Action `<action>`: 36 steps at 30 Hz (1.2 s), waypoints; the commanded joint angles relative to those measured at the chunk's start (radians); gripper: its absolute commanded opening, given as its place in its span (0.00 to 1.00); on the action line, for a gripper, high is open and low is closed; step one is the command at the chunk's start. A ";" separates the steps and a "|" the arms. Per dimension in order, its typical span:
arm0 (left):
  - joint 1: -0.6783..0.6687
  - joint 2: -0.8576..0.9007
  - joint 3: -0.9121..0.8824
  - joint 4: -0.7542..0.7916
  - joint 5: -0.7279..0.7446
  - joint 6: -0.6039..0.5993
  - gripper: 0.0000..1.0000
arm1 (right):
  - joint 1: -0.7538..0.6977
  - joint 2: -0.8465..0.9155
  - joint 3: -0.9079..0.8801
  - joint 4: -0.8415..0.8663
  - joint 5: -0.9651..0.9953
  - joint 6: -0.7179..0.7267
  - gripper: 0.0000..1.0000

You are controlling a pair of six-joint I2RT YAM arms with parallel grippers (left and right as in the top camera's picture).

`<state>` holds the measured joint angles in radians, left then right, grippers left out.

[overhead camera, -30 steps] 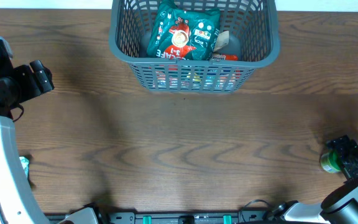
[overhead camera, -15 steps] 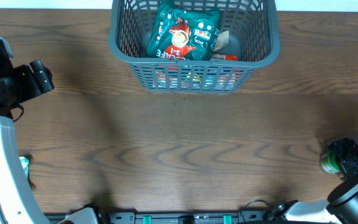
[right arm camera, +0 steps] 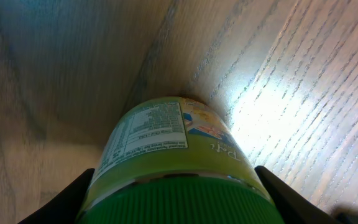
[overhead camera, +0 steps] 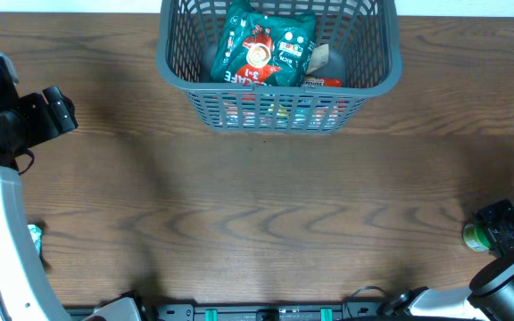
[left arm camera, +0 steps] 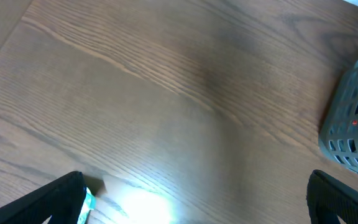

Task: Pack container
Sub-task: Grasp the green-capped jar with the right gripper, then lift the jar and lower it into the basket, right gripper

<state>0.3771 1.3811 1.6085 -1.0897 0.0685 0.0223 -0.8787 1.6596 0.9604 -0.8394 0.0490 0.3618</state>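
Dark grey slotted plastic basket [overhead camera: 239, 111]: far centre of wooden desk [overhead camera: 266, 205] | left fingers [left arm camera: 61, 199]: spread wide apart | right fingers [right arm camera: 73, 202]: grasping green-lidded labelled bottle [right arm camera: 166, 143], plain in wrist view, a green sliver overhead.

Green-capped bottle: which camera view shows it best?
The right wrist view. The green-capped bottle fills the frame, with its label print and cap visible, flanked by the right pincer. The overhead view shows only a small green part of it near the frame's right edge, beside the same pincer. The left wrist view does not show it.
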 commanded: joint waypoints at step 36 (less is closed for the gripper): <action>0.003 -0.003 0.000 -0.017 0.003 -0.009 0.99 | 0.829 -0.164 1.146 -0.262 -0.317 -0.738 0.01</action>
<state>0.3771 1.3811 1.6085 -1.1007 0.0685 0.0223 -0.1471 1.4727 2.0651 -1.1049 -0.2333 -0.1532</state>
